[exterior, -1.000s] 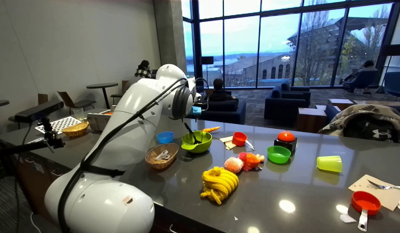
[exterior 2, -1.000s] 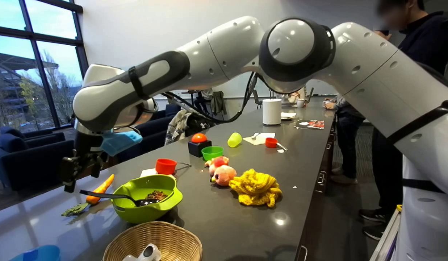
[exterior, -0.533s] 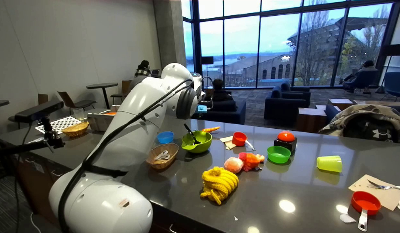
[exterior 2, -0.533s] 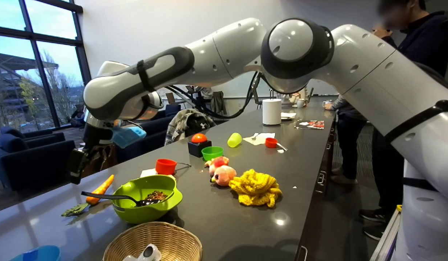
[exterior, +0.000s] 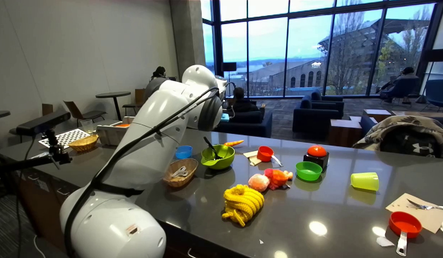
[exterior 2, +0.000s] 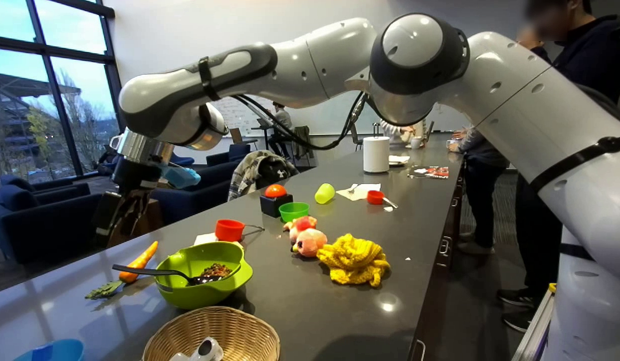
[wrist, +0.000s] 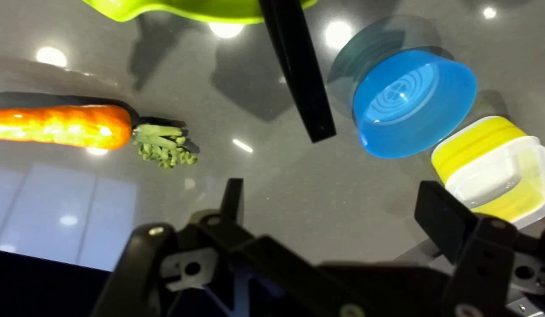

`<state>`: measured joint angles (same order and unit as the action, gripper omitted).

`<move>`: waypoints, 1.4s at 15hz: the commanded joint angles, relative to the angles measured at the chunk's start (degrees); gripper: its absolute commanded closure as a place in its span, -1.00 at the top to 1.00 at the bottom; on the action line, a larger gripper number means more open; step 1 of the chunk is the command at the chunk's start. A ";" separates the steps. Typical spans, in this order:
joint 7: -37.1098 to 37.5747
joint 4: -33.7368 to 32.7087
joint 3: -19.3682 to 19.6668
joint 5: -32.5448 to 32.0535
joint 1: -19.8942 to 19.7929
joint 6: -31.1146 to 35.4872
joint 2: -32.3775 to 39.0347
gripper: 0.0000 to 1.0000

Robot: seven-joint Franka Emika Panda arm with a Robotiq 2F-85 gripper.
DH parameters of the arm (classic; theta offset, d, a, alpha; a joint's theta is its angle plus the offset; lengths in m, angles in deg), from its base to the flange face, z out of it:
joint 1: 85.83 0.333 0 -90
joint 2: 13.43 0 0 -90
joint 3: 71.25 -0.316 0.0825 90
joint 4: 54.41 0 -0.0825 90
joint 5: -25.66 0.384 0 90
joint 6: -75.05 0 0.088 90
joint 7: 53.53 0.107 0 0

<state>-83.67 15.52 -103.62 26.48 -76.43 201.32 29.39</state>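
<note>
The white arm (exterior 2: 330, 60) reaches out over the table (exterior 2: 335, 311) toward the windows (exterior 2: 74, 30), and at its end the tool (wrist: 331, 193) hangs in the air, tilted, its two fingers (wrist: 444, 218) spread wide apart with grey tabletop showing between them. Nearest to it is a black spoon (wrist: 298, 75) leaning in a green bowl (exterior 2: 192, 296); in the wrist view its handle sticks out toward the tool, ending short of the gap, touching neither finger. The spoon's head rests in the bowl beside some brownish bits (exterior 2: 217, 271). Just beside that bowl a carrot (exterior 2: 141, 263) with a leafy green top lies on the table. Across the handle from the carrot sits a blue bowl (wrist: 444, 110) with a yellow-and-white container (wrist: 475, 141) right next to it; I can't tell whether those two touch.

A wicker basket (exterior 2: 224, 321) with white objects (exterior 2: 208, 349) in it stands near the green bowl. Farther along I see a red measuring cup (exterior 2: 229, 230), a pink plush toy (exterior 2: 310, 243) just beside a bunched yellow knit (exterior 2: 354, 260), a small green dish (exterior 2: 293, 214), a red button (exterior 2: 275, 191) on a black box (exterior 2: 275, 206), and a yellow-green cup (exterior 2: 325, 193) lying on its side. A person (exterior 2: 585, 65) in dark clothes stands on the arm's side of the table.
</note>
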 commanded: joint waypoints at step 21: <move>-12.12 10.14 -1.28 -5.06 -4.16 14.42 -1.42 1.00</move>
<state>-95.69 22.23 -104.82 21.29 -79.10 214.33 30.54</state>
